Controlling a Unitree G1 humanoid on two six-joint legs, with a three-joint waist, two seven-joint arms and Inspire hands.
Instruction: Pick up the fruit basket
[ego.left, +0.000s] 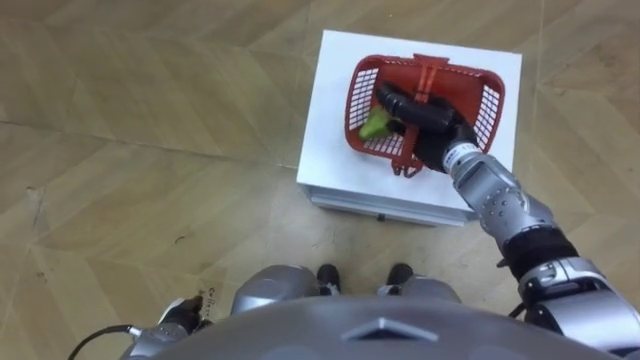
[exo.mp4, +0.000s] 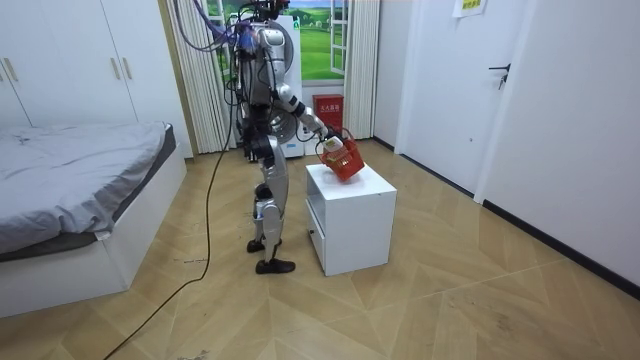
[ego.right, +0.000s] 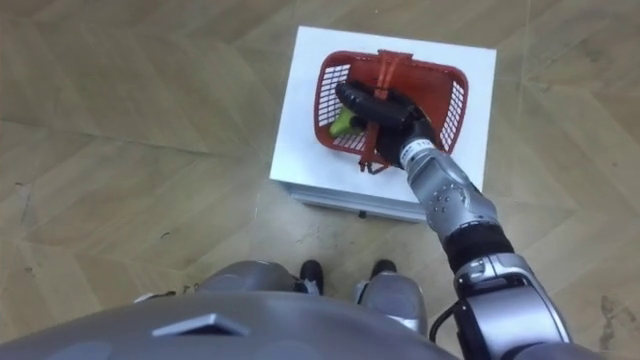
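A red plastic fruit basket (ego.left: 365, 76) is held tilted over a white cabinet (ego.left: 333, 120) right in front of me. A green fruit (ego.left: 375, 125) lies inside it. My right hand (ego.left: 425, 120) reaches over the basket from the right, and its dark fingers are curled round the red handle that spans the middle. In the room view the basket (exo.mp4: 342, 160) is tilted over the middle of the cabinet top, with my right hand (exo.mp4: 322, 133) on it. My left hand (ego.left: 180, 315) hangs low at my left side, by the lower left edge of the eye view.
I stand close against the low white cabinet (exo.mp4: 350, 215), which has a drawer front facing me. Wooden floor lies all round it. A bed (exo.mp4: 70, 190) is at the room view's left, and a wall with a door (exo.mp4: 500, 90) is at its right.
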